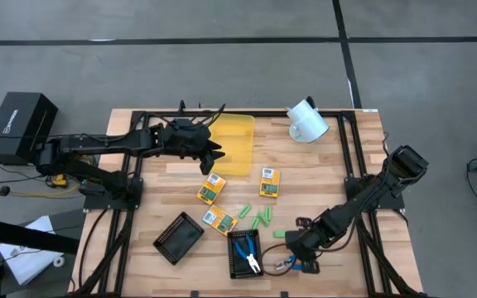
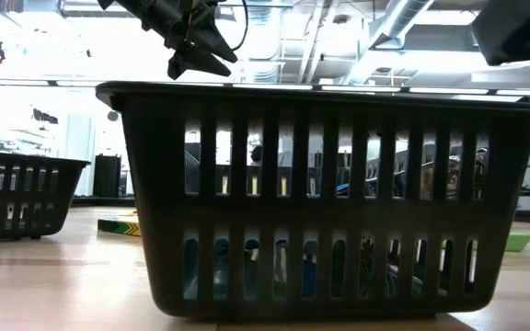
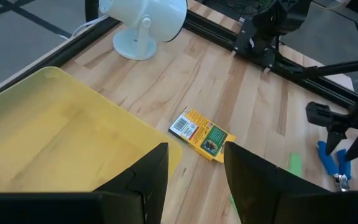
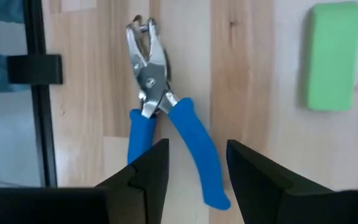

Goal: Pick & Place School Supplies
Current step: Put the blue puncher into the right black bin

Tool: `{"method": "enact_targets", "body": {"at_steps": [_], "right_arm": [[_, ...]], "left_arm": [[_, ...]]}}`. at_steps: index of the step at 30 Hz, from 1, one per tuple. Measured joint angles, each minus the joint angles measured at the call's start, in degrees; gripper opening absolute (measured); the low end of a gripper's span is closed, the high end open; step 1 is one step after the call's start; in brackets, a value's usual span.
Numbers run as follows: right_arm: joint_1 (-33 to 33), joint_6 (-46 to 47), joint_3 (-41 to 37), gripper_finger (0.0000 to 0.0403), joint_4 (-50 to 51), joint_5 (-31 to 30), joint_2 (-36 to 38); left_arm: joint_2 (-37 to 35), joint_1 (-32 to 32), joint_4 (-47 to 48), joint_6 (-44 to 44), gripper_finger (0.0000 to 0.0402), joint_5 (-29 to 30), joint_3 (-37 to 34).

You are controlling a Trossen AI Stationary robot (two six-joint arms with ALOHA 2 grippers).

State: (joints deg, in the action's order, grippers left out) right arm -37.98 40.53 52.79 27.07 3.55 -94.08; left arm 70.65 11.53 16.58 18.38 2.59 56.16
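Three yellow-orange boxes (image 1: 211,189), (image 1: 269,182), (image 1: 219,220) lie flat on the wooden table, with light-green sticks (image 1: 262,218) scattered beside them. One blue-handled tool (image 1: 249,253) lies in a black tray (image 1: 237,269). A second blue-handled tool (image 4: 160,118) lies flat on the wood near the front edge. My right gripper (image 4: 197,162) hovers open just above it, a finger on either side of one of its handles. My left gripper (image 1: 216,157) hangs open above the translucent yellow bin (image 1: 234,142) at the back, with nothing between its fingers.
A white round lamp-like object (image 1: 307,122) stands at the back right. A second black tray (image 1: 178,237) sits at the front left. A green block (image 4: 333,56) lies near the tool. Black frame rails (image 1: 350,157) border the table.
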Motion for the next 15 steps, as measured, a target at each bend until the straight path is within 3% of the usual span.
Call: {"method": "enact_targets", "body": {"at_steps": [15], "right_arm": [[0.92,3.3,-5.28,0.0148,-6.19,2.56,0.0]], "left_arm": [[0.0,0.0,0.13,-1.71,0.015,-0.02,-0.02]]}}
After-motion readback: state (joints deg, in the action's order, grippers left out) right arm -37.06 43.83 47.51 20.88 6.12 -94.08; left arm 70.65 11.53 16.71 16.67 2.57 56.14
